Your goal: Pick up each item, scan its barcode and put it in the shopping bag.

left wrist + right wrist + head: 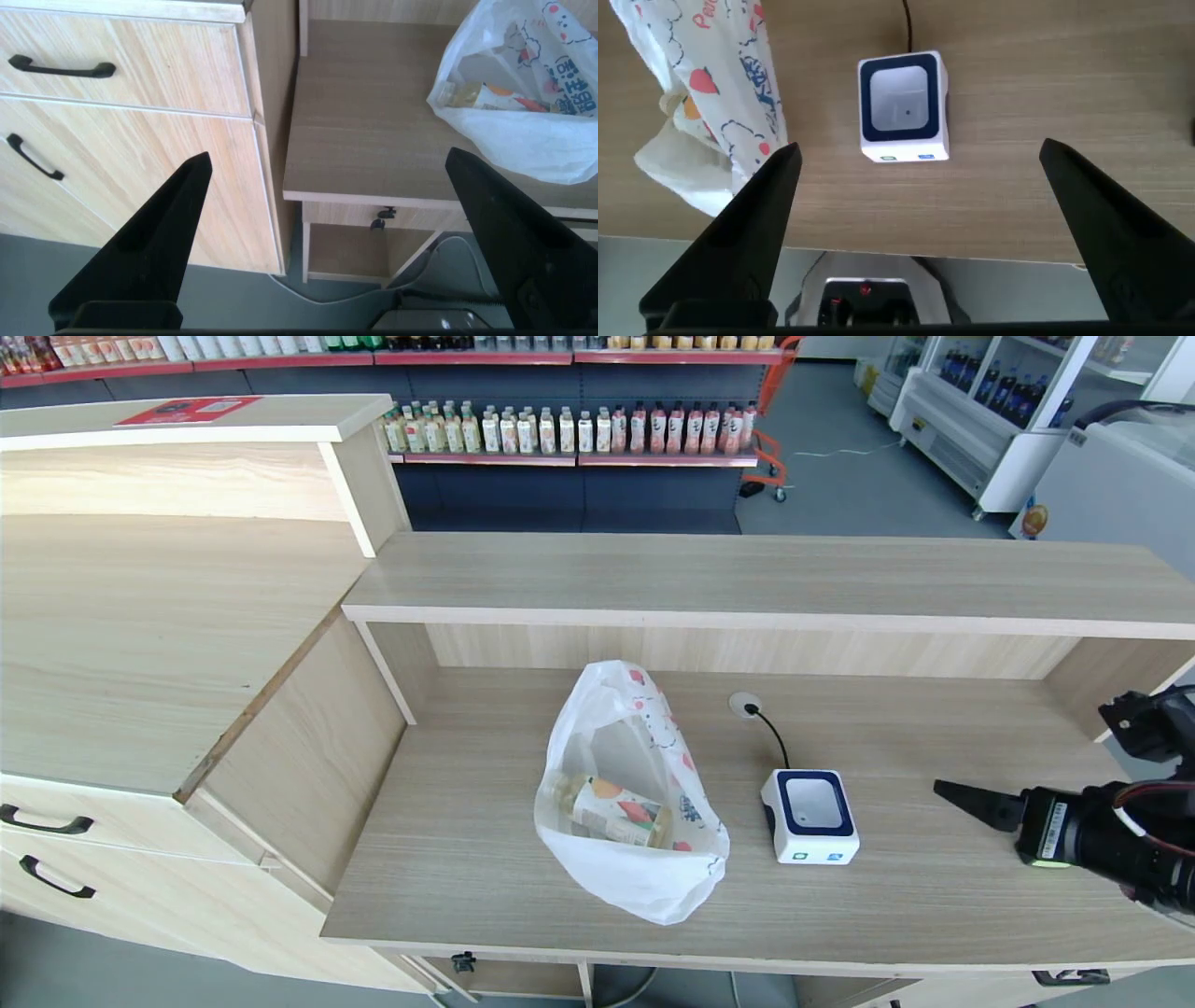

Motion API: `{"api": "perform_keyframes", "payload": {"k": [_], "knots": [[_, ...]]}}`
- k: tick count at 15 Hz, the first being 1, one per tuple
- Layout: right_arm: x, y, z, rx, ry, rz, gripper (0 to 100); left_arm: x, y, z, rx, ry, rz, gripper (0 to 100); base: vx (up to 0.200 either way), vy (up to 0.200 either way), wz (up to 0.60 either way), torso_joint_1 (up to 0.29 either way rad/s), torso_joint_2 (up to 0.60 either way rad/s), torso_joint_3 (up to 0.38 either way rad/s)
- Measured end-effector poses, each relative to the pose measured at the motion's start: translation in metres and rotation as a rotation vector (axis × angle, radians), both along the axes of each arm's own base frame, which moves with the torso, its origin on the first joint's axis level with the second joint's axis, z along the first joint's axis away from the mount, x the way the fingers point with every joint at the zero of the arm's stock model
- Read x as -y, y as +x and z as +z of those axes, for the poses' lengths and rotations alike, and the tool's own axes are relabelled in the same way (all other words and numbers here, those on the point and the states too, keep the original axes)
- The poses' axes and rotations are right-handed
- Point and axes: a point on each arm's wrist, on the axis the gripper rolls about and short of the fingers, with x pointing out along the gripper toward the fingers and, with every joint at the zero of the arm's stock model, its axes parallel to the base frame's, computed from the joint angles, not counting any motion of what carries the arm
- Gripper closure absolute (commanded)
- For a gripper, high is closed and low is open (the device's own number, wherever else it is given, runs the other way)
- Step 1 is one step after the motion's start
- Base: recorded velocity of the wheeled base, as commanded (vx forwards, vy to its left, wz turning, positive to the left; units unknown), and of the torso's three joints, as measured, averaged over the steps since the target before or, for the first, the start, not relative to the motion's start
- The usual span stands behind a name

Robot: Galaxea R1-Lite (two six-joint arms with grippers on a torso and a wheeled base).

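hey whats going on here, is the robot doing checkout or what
A two-armed robot is at a checkout counter. One bottle lies inside the shopping bag, beside the scanner. The right gripper hovers open and empty over the counter, right of the scanner. The left gripper is open too, low near the counter's front left corner, holding nothing.

A white plastic shopping bag (pixel 644 887) with little pictures on it is lying on the wooden counter (pixel 467 859), and its mouth is gaping open. A drink bottle (pixel 611 812) with a colourful label is lying on its side inside the bag. A small white barcode scanner (pixel 810 817) with a dark blue frame is sitting just beside the bag, facing up, with its black cable (pixel 773 733) trailing behind it.
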Motion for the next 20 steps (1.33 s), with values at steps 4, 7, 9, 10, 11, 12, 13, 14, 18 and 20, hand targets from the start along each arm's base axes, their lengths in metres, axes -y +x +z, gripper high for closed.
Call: {"api": "perform_keyframes", "payload": {"k": [4, 7, 9, 10, 11, 12, 13, 14, 18, 20], "knots": [[0.021, -0.050, -0.005, -0.135, -0.031, -0.245, 0, 0.000, 0.000, 0.000, 0.000, 0.000, 0.000, 0, 0.000, 0.000, 0.00, 0.000, 0.00, 0.000], [0.026, -0.071, -0.009, -0.131, -0.016, -0.318, 0, 0.000, 0.000, 0.000, 0.000, 0.000, 0.000, 0, 0.000, 0.000, 0.00, 0.000, 0.00, 0.000], [0.022, -0.089, -0.017, -0.123, -0.005, -0.313, 0, 0.000, 0.000, 0.000, 0.000, 0.000, 0.000, 0, 0.000, 0.000, 0.00, 0.000, 0.00, 0.000], [0.019, -0.098, -0.022, -0.117, 0.002, -0.302, 0, 0.000, 0.000, 0.000, 0.000, 0.000, 0.000, 0, 0.000, 0.000, 0.00, 0.000, 0.00, 0.000], [0.015, -0.109, -0.028, -0.108, 0.006, -0.291, 0, 0.000, 0.000, 0.000, 0.000, 0.000, 0.000, 0, 0.000, 0.000, 0.00, 0.000, 0.00, 0.000], [0.012, -0.119, -0.033, -0.102, 0.008, -0.285, 0, 0.000, 0.000, 0.000, 0.000, 0.000, 0.000, 0, 0.000, 0.000, 0.00, 0.000, 0.00, 0.000], [0.009, -0.128, -0.038, -0.105, 0.010, -0.281, 0, 0.000, 0.000, 0.000, 0.000, -0.007, 0.001, 0, 0.000, 0.000, 0.00, 0.000, 0.00, 0.000], [0.006, -0.139, -0.043, -0.120, 0.013, -0.277, 0, 0.000, 0.000, 0.000, 0.000, -0.012, 0.000, 0, 0.000, 0.000, 0.00, 0.000, 0.00, 0.000], [-0.003, -0.171, -0.052, -0.101, 0.016, -0.255, 0, 0.000, 0.000, 0.000, 0.000, -0.008, 0.001, 0, 0.000, -0.200, 0.00, 0.001, 0.00, 0.002], [-0.008, -0.187, -0.057, -0.084, 0.016, -0.231, 0, 0.000, 0.000, 0.000, 0.000, -0.008, 0.002, 0, 0.000, -0.200, 0.00, 0.019, 0.00, 0.005]]}}
